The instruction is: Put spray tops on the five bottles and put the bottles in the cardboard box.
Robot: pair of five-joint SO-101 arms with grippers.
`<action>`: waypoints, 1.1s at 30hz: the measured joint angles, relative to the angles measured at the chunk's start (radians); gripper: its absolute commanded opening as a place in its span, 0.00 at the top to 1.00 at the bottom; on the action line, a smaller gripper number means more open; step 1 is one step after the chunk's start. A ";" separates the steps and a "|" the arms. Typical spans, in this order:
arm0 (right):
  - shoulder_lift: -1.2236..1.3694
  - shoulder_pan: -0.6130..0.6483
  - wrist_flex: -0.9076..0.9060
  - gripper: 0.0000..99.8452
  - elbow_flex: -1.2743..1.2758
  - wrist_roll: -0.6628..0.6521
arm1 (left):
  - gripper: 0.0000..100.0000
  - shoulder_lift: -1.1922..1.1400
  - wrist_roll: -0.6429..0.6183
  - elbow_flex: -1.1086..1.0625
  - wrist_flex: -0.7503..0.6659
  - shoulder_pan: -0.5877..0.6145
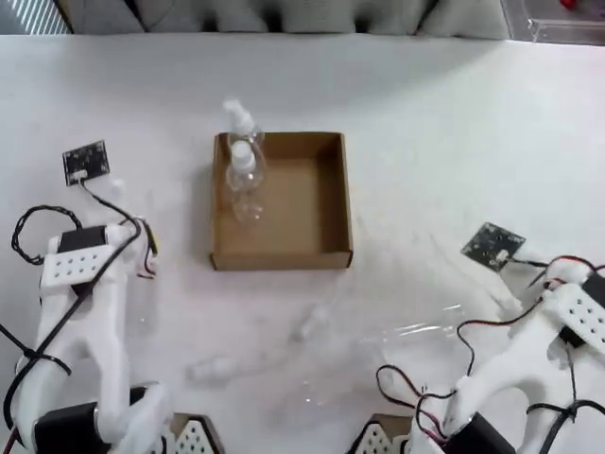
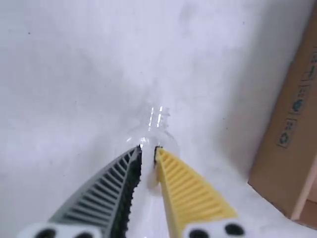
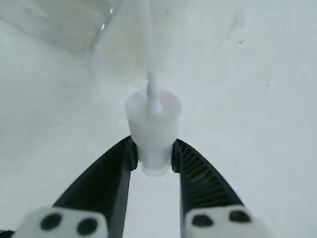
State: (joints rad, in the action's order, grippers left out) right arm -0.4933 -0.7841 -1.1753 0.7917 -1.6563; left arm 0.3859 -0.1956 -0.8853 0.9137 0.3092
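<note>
My left gripper (image 2: 148,150), with one grey and one yellow finger, is shut on a clear bottle (image 2: 155,121) whose open threaded neck points away from it, just above the white table. In the high view this gripper (image 1: 144,236) sits left of the cardboard box (image 1: 331,199). My right gripper (image 3: 152,151) is shut on a white spray top (image 3: 151,124), its thin tube pointing away. Two capped bottles (image 1: 248,175) rest at the box's left side. One of them (image 1: 239,121) leans over the far-left corner.
Faint clear bottles lie on the table in front of the box (image 1: 312,326) and near the right arm (image 1: 425,331). A clear bottle's body (image 3: 59,20) lies just beyond the spray top. The box's side (image 2: 292,134) is close to my left gripper.
</note>
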 measured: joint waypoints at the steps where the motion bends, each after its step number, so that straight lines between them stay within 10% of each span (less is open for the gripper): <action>1: 0.000 -0.005 0.040 0.98 0.031 0.000 | 0.95 0.000 0.000 0.000 0.000 0.000; 13: 0.000 -0.051 0.278 0.72 0.187 -0.003 | 0.95 0.000 0.000 0.000 0.000 0.000; 23: 0.000 -0.147 0.298 0.99 0.187 -0.003 | 0.95 0.002 0.000 -0.008 0.000 0.000; 33: 0.000 -0.227 0.250 0.98 0.186 0.285 | 0.95 0.002 0.000 -0.008 0.000 0.000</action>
State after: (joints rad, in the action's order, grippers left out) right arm -0.4933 -1.0111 -0.9252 0.9774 -1.3709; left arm 0.3874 -0.1956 -0.8930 0.9137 0.3092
